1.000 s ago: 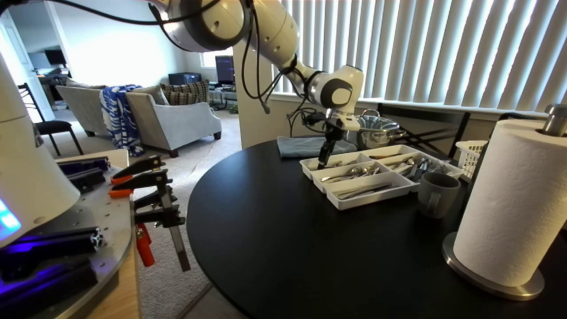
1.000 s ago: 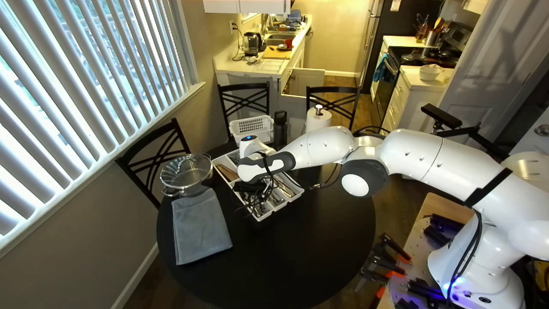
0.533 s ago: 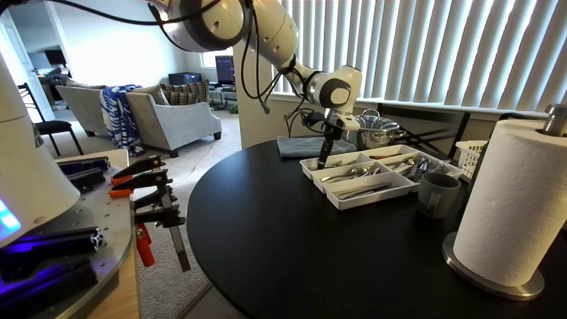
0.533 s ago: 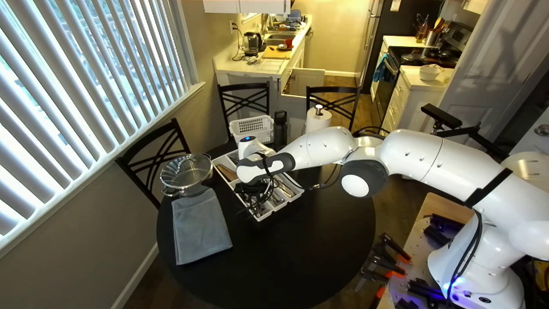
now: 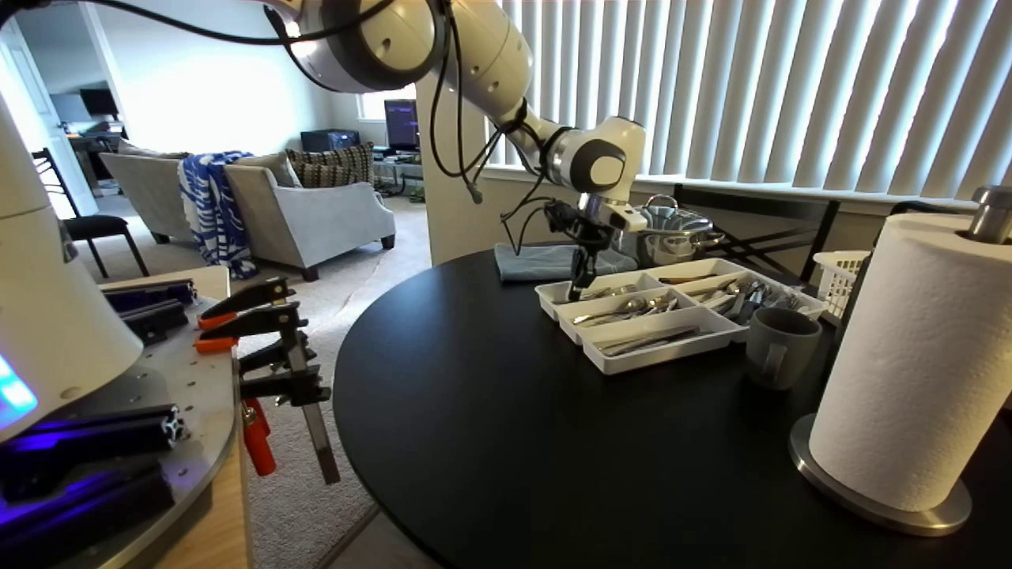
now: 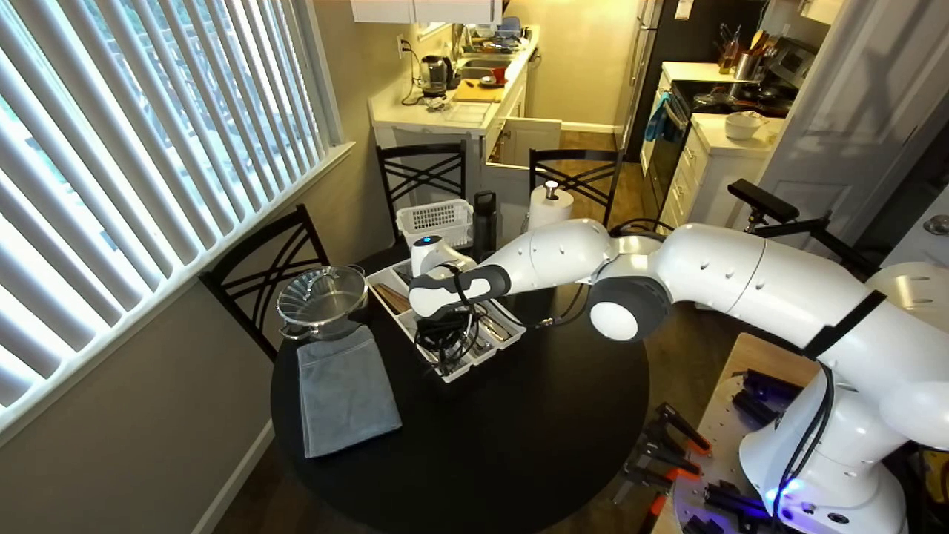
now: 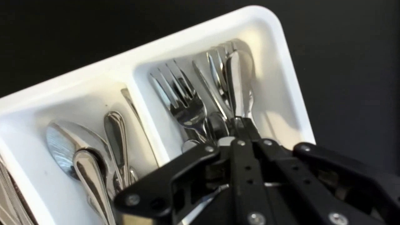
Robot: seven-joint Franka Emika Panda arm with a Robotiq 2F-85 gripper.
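My gripper (image 7: 245, 126) points down into a corner compartment of the white cutlery tray (image 7: 193, 36), its two fingertips pressed together. Right at the tips lies a shiny flatware handle (image 7: 240, 75); whether any thin part of it sits between the pads I cannot make out. A fork (image 7: 187, 111) lies tines outward just left of the fingers, with more flatware partly hidden beneath them. Across the divider rest a spoon (image 7: 62, 145) and several handles. In an exterior view the gripper (image 5: 575, 295) reaches into the tray's compartment nearest the folded cloth; elsewhere the arm hides the fingertips.
On the black round table, a grey-blue cloth (image 6: 347, 393) and a glass-lidded pot (image 6: 323, 300) stand beside the tray. A grey mug (image 5: 781, 348), a paper towel roll (image 5: 909, 363), a dark bottle (image 6: 484, 226) and a white basket (image 6: 437, 221) stand around its other side.
The gripper's jaws have come together over the last second. The hand has barely shifted, and its cables have swung a little. Tray and surrounding objects have stayed put.
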